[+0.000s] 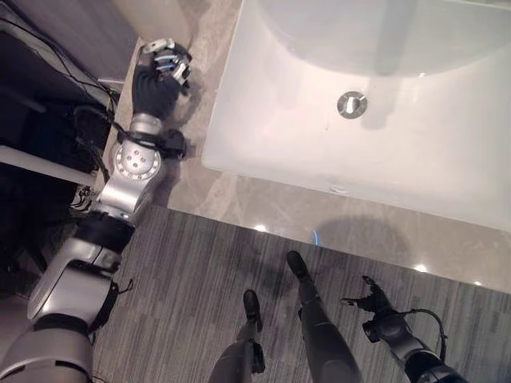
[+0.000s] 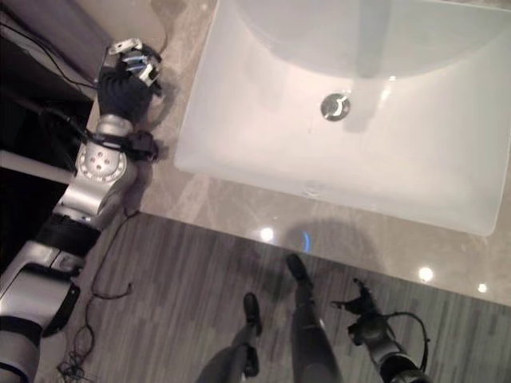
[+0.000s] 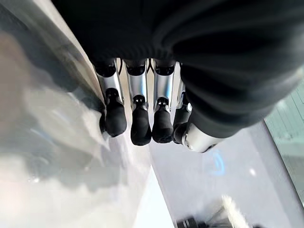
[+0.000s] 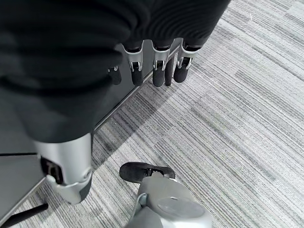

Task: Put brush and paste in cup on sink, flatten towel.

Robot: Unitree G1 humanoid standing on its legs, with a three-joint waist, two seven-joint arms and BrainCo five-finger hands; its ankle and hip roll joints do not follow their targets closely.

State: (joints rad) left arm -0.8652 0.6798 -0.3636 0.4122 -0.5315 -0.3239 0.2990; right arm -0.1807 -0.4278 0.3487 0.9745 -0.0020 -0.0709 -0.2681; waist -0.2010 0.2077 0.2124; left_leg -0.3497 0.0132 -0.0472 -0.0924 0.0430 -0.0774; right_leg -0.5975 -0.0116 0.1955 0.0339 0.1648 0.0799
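Brush, paste, cup, towel — can't place any of them; a pale object sits at the counter's far left corner, just past the left hand, too cut off to ID.

Landmark = white sink basin (image 1: 383, 120), drain (image 1: 351, 104) near its middle. Grey stone counter (image 1: 263, 203) wraps the basin's left and near sides.

Left hand (image 1: 162, 70) is moving over the counter strip just left of the basin, at the far end, fingers (image 3: 137, 118) curled downward with dark tips toward the stone — nothing seen in the grip, so closed and empty by my read.

Right hand (image 2: 361, 307) hangs low over the striped floor, well on the near side of the basin, below counter level; fingers (image 4: 156, 71) relaxed and mostly straight, holding nothing.

Key relation: left hand is already at counter height beside the basin, right is far off — so left is the nearer arm for anything on that left strip. Long axis of brush/paste can't be judged. Task looks not yet started.
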